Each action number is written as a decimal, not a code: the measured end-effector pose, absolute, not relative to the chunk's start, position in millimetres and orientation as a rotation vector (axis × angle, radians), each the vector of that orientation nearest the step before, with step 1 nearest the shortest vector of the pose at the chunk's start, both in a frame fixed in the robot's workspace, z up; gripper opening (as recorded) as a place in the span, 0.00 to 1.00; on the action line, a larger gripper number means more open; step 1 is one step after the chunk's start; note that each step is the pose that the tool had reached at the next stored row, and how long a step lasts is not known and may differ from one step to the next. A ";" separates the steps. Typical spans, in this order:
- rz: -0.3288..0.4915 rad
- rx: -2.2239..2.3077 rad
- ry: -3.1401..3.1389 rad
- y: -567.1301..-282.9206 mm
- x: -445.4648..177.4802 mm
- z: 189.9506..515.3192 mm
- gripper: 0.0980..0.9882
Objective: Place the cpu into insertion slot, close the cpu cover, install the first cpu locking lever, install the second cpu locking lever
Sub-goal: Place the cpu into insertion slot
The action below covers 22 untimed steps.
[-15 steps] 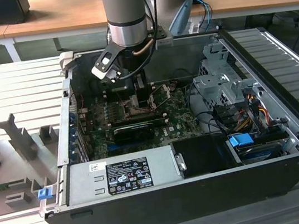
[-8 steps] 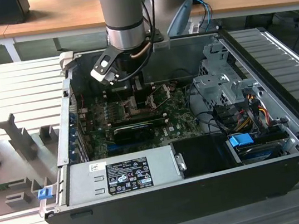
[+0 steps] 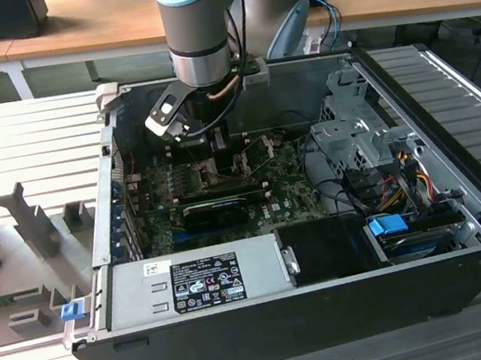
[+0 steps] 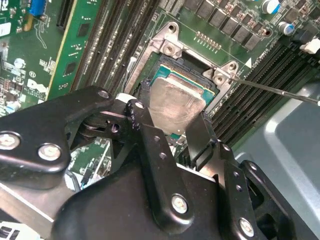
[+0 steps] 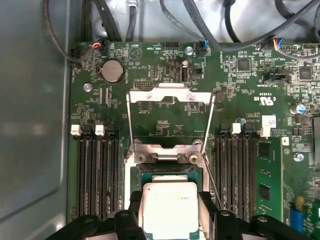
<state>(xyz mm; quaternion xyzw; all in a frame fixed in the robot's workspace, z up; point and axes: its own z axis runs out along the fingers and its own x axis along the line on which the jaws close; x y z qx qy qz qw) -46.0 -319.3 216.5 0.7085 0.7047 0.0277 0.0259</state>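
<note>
gripper (image 4: 173, 109) is down inside the open computer case (image 3: 290, 331), over the motherboard (image 3: 291, 201); fingers (image 5: 207, 207) are closed part-way on the cpu (image 5: 170, 202), pinching two opposite edges, silvery top showing between them.

the cpu sits directly over the insertion slot (image 5: 150, 171), with the black rim showing past its far edge; it looks slightly tilted in the second wrist view; cannot tell whether it is seated or just above the contacts.

cpu cover (image 5: 170, 95) is swung open, lying back off the slot; not yet closed; one locking lever (image 4: 275, 91) is unlatched, a thin rod running out beside the socket corner, close to one finger.

risks, as judged: 
- a corner going down first or a small offset could put the chip on the socket contacts askew and bend them; cause would be the tilt or a drift in the grip
- letting go before it is flat could leave it riding the rim
- a finger could snag the lever rod or scrape the memory slots (image 5: 97, 175) alongside
</note>
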 end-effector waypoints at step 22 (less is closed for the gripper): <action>0.084 2.207 2.162 -319.2 -44.3 203.4 0.48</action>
